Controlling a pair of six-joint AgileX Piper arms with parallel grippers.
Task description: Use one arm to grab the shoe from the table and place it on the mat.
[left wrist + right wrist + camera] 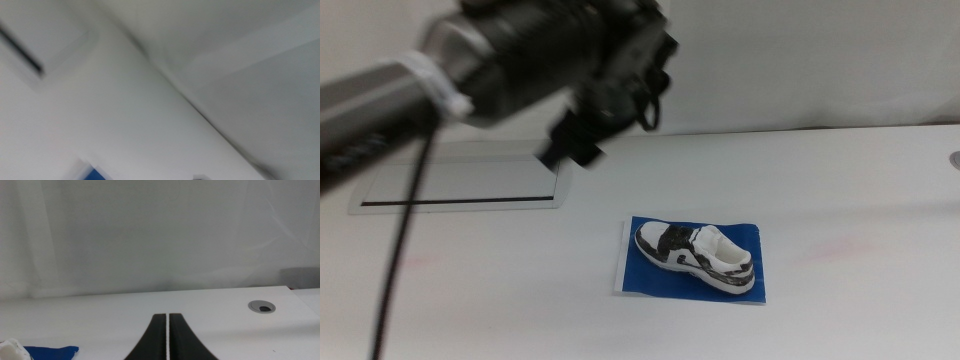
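Observation:
The shoe, a white sneaker with black panels, lies on its sole on the dark-blue mat in the middle of the table. The left arm reaches in from the left, high above the table. Its gripper hangs blurred over the table's far part, up and to the left of the shoe, and holds nothing. The left wrist view is blurred, shows no jaws and only a corner of the mat. The right gripper is shut and empty, well above the table. A bit of the shoe and the mat shows beside it.
A pale grey inset panel lies in the table at the back left, also in the left wrist view. A round grey cable hole sits at the table's right side. A white wall stands behind the table.

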